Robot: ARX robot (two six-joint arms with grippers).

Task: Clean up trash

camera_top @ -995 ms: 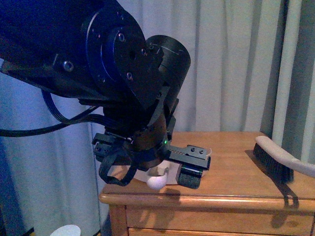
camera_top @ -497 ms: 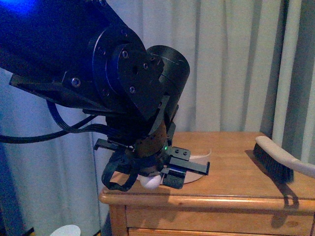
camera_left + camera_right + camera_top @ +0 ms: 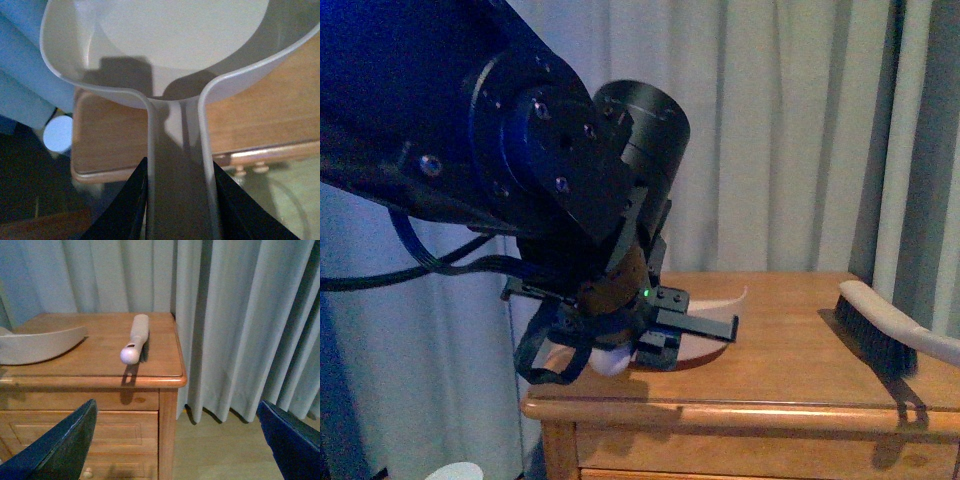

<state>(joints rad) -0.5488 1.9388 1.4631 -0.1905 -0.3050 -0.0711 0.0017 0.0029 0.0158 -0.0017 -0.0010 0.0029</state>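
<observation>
My left gripper is shut on the handle of a pale dustpan, held just above the left front part of the wooden nightstand. In the left wrist view the gripper clamps the handle, and the dustpan's pan looks bare inside. A brush with dark bristles lies at the nightstand's right edge. In the right wrist view the brush lies by the dustpan. My right gripper is open and empty, off the nightstand's front right corner. The crumpled white wad is not in view.
Grey curtains hang close behind and to the right of the nightstand. A round white object stands on the floor by its left side. The nightstand has a drawer front. Bare floor lies to its right.
My left wrist has turned and shifted a little left with the dustpan. The pan's far rim now sits higher over the nightstand. The brush has not moved.
</observation>
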